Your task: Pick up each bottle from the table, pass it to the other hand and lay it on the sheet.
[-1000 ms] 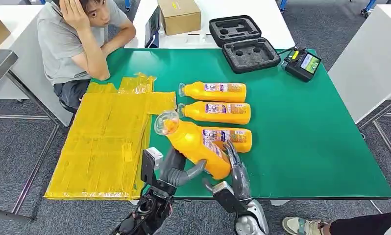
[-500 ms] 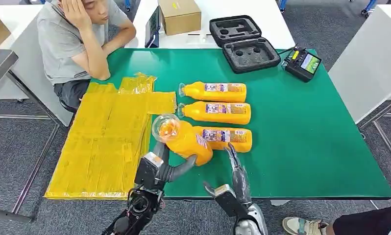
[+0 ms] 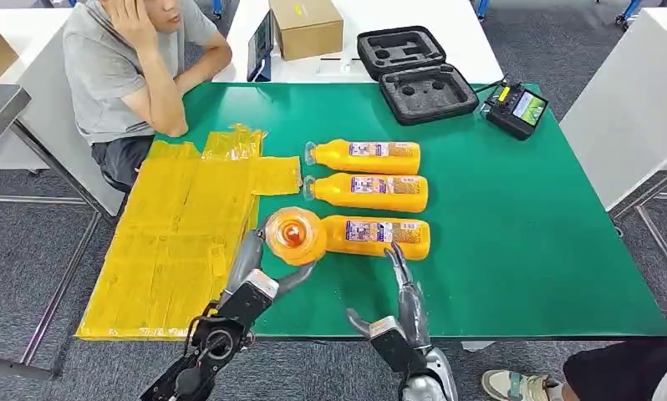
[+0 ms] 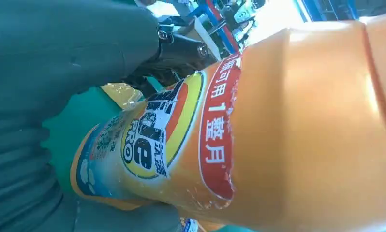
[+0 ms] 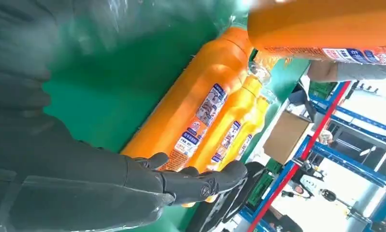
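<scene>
The left hand is holding one bottle. The right hand is hanging wide. The sheet is holding none; three bottles are waiting on the counter.

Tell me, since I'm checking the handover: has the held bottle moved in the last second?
Yes. The held bottle, gripped by the left robot hand, has swung left toward the yellow sheet, away from the right robot hand.

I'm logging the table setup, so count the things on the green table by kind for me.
Orange bottles: 4 — three lying on the table, one held by the left hand
Yellow sheet: 1
Black foam case: 1
Handheld controller: 1
Total: 7
</scene>
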Tool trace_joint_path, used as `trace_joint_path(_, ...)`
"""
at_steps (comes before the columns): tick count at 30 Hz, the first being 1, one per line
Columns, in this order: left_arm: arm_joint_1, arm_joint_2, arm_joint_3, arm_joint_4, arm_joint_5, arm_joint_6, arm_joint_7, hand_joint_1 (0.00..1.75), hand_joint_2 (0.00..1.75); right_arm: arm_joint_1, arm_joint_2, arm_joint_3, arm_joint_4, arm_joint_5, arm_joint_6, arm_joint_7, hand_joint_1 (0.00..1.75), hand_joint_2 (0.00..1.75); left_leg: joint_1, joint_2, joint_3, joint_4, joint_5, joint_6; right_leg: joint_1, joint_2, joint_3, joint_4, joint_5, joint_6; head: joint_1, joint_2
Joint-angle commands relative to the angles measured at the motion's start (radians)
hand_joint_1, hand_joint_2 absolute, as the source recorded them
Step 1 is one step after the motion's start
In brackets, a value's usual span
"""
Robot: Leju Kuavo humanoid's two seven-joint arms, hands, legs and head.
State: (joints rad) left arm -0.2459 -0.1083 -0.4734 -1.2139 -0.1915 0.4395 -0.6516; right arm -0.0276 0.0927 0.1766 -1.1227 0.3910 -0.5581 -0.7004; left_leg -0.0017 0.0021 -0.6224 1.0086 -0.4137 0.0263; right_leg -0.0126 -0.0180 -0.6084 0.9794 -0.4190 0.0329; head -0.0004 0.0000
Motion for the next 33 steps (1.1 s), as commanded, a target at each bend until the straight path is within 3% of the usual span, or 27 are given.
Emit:
trace_joint_path(1,-0.021,0.086,0.006,-0.019,-0.197,0.029,0.095,1.68,1.75,-0.001,-0.016,0.025,-0.012,-0.013,0.006,0.002,0.0,1.75,0.001,0.001,0.004,0.0,-0.002,-0.002,0.001,0.002,0.004,-0.001,-0.001,-0.001,0.0,0.0)
trace_joint_path(5,0.023,0.166,0.082,-0.097,-0.36,0.031,0.15,1.41,1.75,0.006,-0.025,0.031,-0.02,-0.034,0.012,0.002,0.0,1.75,0.001,0.003,0.004,-0.001,-0.002,-0.002,0.001,0.004,0.003,-0.001,-0.001,-0.001,0.0,0.0)
trace_joint_path(9,0.033,0.193,0.128,-0.113,-0.59,0.097,0.229,1.52,1.75,-0.001,-0.029,0.063,-0.004,-0.057,0.001,0.002,0.0,1.75,0.002,0.003,0.005,0.0,-0.003,-0.002,0.002,0.005,0.004,0.0,-0.001,-0.002,0.0,0.0)
trace_joint_path(19,0.033,0.193,0.128,-0.113,-0.59,0.097,0.229,1.54,1.75,-0.001,-0.029,0.063,-0.004,-0.057,0.001,0.002,0.0,1.75,0.002,0.001,0.004,-0.001,-0.002,-0.002,0.002,0.003,0.004,-0.001,-0.001,-0.001,0.0,0.0)
trace_joint_path(20,0.037,0.196,0.142,-0.11,-0.708,0.133,0.281,1.5,1.75,-0.011,-0.029,0.07,0.008,-0.065,0.003,0.002,0.0,1.75,0.002,0.001,0.003,-0.001,-0.001,-0.002,0.002,0.002,0.003,0.0,-0.001,-0.001,0.0,0.0)
trace_joint_path(22,0.049,0.206,0.17,-0.118,-0.839,0.176,0.337,1.61,1.75,-0.024,-0.027,0.078,0.024,-0.076,0.004,0.002,0.0,1.75,0.002,0.002,0.005,-0.001,-0.002,-0.002,0.002,0.003,0.004,-0.001,-0.001,-0.002,0.0,0.0)
trace_joint_path(23,0.051,0.212,0.183,-0.122,-0.871,0.19,0.354,1.48,1.75,-0.031,-0.025,0.081,0.031,-0.081,0.011,0.002,0.0,1.75,0.002,0.003,0.003,-0.001,-0.001,-0.002,0.002,0.004,0.002,0.0,-0.001,-0.001,0.0,0.0)
trace_joint_path(31,-0.032,0.261,0.229,-0.002,-1.065,0.242,0.446,1.41,1.75,-0.046,-0.016,0.097,0.049,-0.109,0.0,0.002,0.0,1.75,0.002,0.001,0.002,-0.001,0.0,-0.002,0.002,0.002,0.002,-0.001,0.0,-0.001,0.0,0.0)
trace_joint_path(33,-0.026,0.257,0.246,0.0,-1.292,0.198,0.588,1.38,1.75,-0.032,-0.009,0.091,0.049,-0.112,0.015,0.002,0.0,1.75,0.003,0.0,0.004,-0.001,0.0,-0.003,0.002,0.001,0.003,-0.001,-0.001,-0.002,0.0,0.0)
